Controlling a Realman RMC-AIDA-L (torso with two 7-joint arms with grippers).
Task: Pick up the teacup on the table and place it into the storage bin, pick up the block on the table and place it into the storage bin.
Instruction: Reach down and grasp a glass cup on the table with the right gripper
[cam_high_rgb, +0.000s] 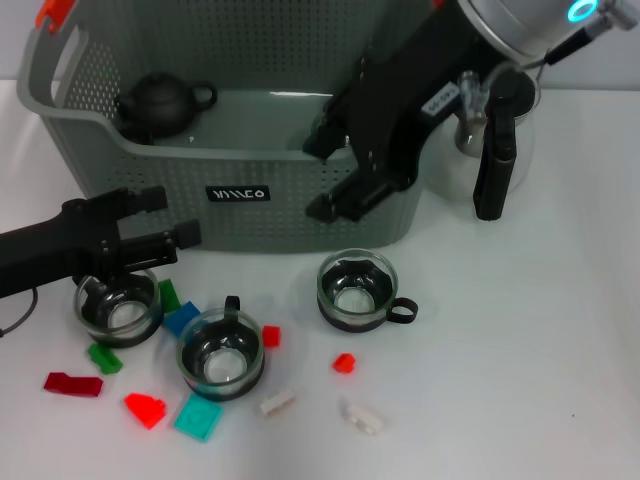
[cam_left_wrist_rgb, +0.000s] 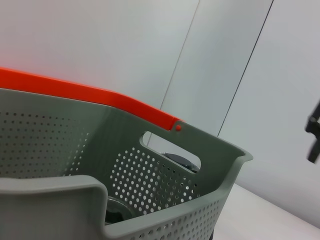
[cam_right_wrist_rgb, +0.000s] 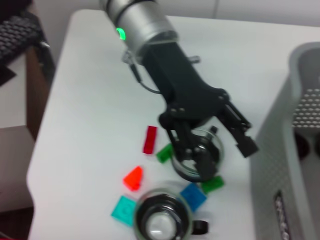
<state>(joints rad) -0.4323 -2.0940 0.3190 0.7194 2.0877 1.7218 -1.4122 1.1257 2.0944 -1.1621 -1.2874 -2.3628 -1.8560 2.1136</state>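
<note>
Teacup (cam_high_rgb: 357, 291), handle toward robot's right

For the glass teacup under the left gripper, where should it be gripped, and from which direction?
Judging by its pose, grip the teacup by its rim, from above: it stands upright with its mouth open, and the left gripper hangs open over it. One finger inside, one outside looks workable. The handle is partly visible.

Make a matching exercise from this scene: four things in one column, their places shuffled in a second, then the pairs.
Things:
1. black teapot
2. glass pitcher
3. left gripper
4. teal block

Places:
A. above the leftmost glass cup
B. inside the storage bin
C. on the table beside the bin, by the right arm
D. on the table in front of the middle cup

Pairs: 1-B, 2-C, 3-A, 4-D
</note>
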